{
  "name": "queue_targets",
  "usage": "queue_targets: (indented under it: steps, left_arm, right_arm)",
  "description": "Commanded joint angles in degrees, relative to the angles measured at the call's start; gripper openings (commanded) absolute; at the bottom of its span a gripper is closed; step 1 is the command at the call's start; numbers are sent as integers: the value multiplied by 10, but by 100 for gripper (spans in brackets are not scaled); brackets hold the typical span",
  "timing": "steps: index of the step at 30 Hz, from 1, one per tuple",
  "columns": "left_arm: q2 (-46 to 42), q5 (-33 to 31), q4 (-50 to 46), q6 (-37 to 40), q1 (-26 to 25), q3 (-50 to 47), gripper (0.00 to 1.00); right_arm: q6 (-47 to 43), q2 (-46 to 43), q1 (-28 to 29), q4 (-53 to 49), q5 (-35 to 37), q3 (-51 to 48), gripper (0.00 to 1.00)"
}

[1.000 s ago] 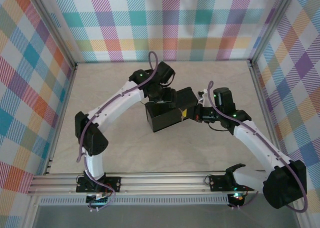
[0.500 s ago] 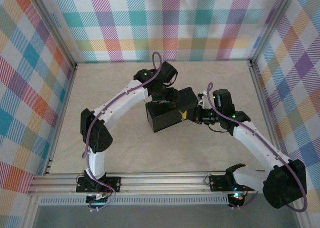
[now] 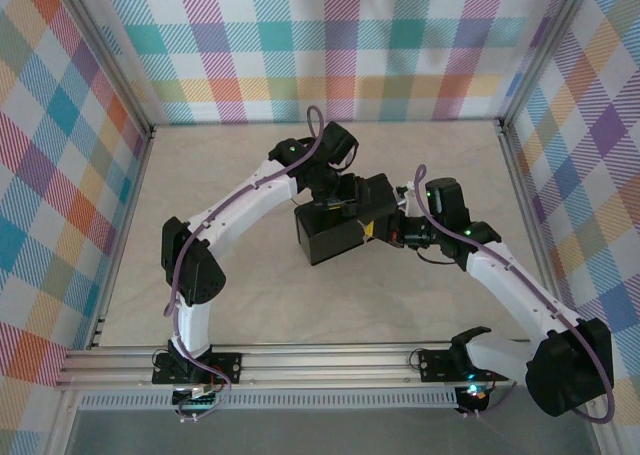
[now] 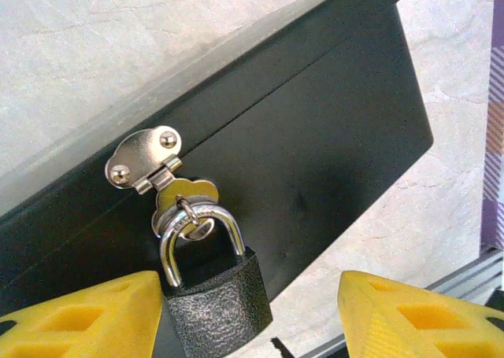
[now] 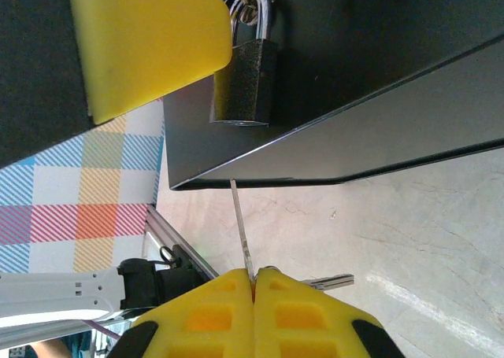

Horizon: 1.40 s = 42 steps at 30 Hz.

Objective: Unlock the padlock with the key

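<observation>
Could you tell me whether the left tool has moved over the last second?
Yes: the left tool shifted slightly right, away from the left frame rail.

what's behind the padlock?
The black box: its front wall sits directly behind. The padlock hangs against it, with its shackle through the silver hasp. The patch of wall behind the lock body is covered.

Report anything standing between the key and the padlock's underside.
Nothing visible does. The key, in the shut right pincer, points at the padlock; the left pincer's finger sits beside it, off that line.
</observation>
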Motion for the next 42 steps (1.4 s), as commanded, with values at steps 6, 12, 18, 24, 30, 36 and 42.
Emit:
queue_targets:
  steps: [6,12,18,24,30,36,42]
  left_arm:
    - [5,-86,-91,155,10,111,63]
    - [20,-148,-91,290,11,120,61]
    - [29,-175,-55,396,36,94,61]
    - [29,-65,-45,341,108,73,61]
    - [-33,104,44,302,152,-54,61]
    - [-77,175,76,284,153,-123,61]
    - [-128,220,112,254,152,-201,62]
  right_arm:
    - [2,-15,-5,-7,-15,-11,3]
    - [61,-6,-2,74,-44,-33,3]
    - [84,5,12,89,-37,-30,2]
    - [112,10,25,109,-18,-31,2]
    - [113,6,25,106,-21,-28,2]
    - [109,-6,25,100,-15,-33,2]
    - [102,-7,23,68,15,-28,2]
